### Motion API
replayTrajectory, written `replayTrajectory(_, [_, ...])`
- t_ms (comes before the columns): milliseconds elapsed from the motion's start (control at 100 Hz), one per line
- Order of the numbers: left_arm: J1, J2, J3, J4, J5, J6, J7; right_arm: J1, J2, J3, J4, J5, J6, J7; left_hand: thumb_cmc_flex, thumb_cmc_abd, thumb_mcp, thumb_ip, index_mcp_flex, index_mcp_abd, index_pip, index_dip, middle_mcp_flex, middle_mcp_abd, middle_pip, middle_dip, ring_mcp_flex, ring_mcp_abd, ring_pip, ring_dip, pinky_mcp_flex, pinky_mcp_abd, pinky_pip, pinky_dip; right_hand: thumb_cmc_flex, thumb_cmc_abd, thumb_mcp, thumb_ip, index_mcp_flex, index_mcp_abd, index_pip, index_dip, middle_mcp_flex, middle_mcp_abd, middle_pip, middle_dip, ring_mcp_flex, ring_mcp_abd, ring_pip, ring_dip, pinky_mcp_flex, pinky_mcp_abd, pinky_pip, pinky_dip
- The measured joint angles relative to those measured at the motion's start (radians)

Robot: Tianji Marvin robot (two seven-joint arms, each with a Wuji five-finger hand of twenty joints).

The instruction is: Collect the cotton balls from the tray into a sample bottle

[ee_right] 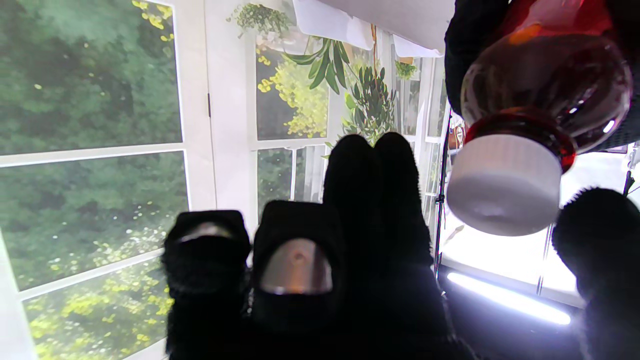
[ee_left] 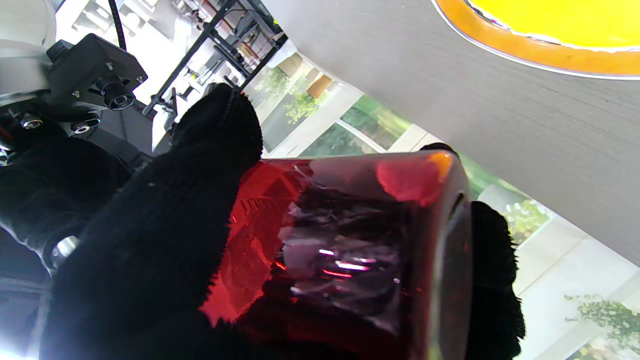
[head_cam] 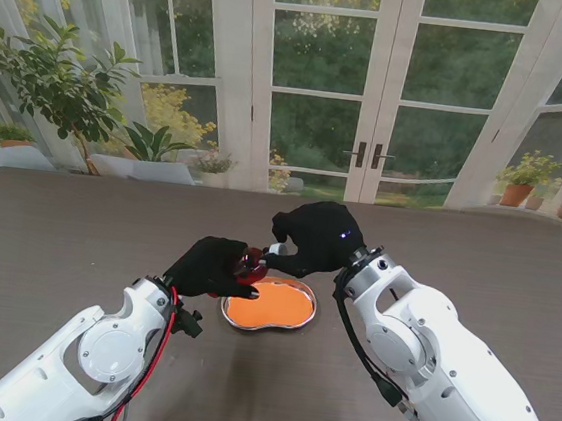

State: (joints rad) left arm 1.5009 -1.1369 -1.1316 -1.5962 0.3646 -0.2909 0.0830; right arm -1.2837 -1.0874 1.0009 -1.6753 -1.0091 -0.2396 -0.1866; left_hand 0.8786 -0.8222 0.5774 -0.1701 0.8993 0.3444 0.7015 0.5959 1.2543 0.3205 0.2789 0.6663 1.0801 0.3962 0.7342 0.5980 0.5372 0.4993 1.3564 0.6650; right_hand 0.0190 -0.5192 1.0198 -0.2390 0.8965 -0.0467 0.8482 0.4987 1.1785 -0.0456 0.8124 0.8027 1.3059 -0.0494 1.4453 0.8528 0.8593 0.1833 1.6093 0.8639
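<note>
Gripping the red sample bottle (head_cam: 248, 264) in clenched fingers, the left hand (head_cam: 211, 268) holds it above the bench, over the orange tray's (head_cam: 294, 325) left rim. Its long axis lies roughly level, white cap (ee_right: 504, 184) pointing right toward the right hand (head_cam: 316, 236), whose fingers are released around the cap. Twisting against a weak grasp could spin or drop the bottle.

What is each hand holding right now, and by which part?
The left hand grips the red bottle around its body. The right hand is at the white cap; whether it grips cannot be told.
</note>
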Motion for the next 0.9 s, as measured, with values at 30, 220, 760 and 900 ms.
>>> replayTrajectory(30, [0.000, 0.000, 0.000, 0.000, 0.000, 0.000, 0.000, 0.000, 0.000, 0.000, 0.000, 0.002, 0.000, 0.000, 0.000, 0.000, 0.000, 0.000, 0.000, 0.000, 0.000, 0.000, 0.000, 0.000, 0.000, 0.000, 0.000, 0.000, 0.000, 0.000, 0.000, 0.000, 0.000, 0.000, 0.000, 0.000, -0.006, 0.000, -0.010, 0.005, -0.010, -0.004, -0.003, 0.002, 0.000, -0.002, 0.000, 0.000, -0.004, 0.000, 0.000, 0.000, -0.001, 0.001])
replayTrajectory(220, [0.001, 0.000, -0.002, -0.001, 0.000, 0.000, 0.001, 0.000, -0.002, 0.001, 0.002, 0.012, -0.002, -0.001, 0.000, 0.000, 0.000, 0.000, 0.000, 0.000, 0.000, 0.000, 0.000, 0.000, 0.000, 0.000, 0.000, 0.000, 0.000, 0.000, 0.000, 0.000, 0.000, 0.000, -0.012, 0.032, -0.031, 0.009, -0.053, 0.037, -0.067, -0.039, -0.031, 0.006, -0.003, -0.006, 0.000, 0.000, -0.008, -0.010, -0.012, 0.000, -0.006, 0.002])
replayTrajectory(760, [0.003, -0.001, -0.007, -0.001, -0.001, 0.000, 0.002, -0.008, -0.015, 0.020, 0.009, 0.072, -0.003, -0.023, 0.000, 0.000, 0.000, 0.000, 0.000, 0.000, 0.000, 0.000, 0.000, 0.000, 0.000, 0.000, 0.000, 0.000, 0.000, 0.000, -0.001, 0.000, 0.000, 0.000, 0.015, 0.200, -0.359, 0.072, -0.223, 0.041, -0.094, -0.104, -0.137, 0.012, -0.038, -0.057, 0.000, 0.001, -0.151, -0.071, -0.054, -0.006, -0.049, 0.003])
replayTrajectory(900, [0.003, -0.001, -0.009, -0.001, -0.001, 0.000, 0.002, -0.012, -0.028, 0.051, 0.022, 0.213, -0.066, -0.019, 0.000, 0.000, 0.000, 0.000, 0.000, 0.000, 0.000, 0.000, 0.000, 0.000, 0.000, 0.000, 0.000, 0.000, 0.000, 0.000, -0.001, 0.000, 0.000, 0.000, 0.046, 0.024, -0.036, 0.071, -0.223, -0.021, -0.091, -0.104, -0.183, 0.016, -0.023, -0.057, 0.000, 0.002, -0.218, -0.092, -0.068, -0.007, -0.069, 0.003])
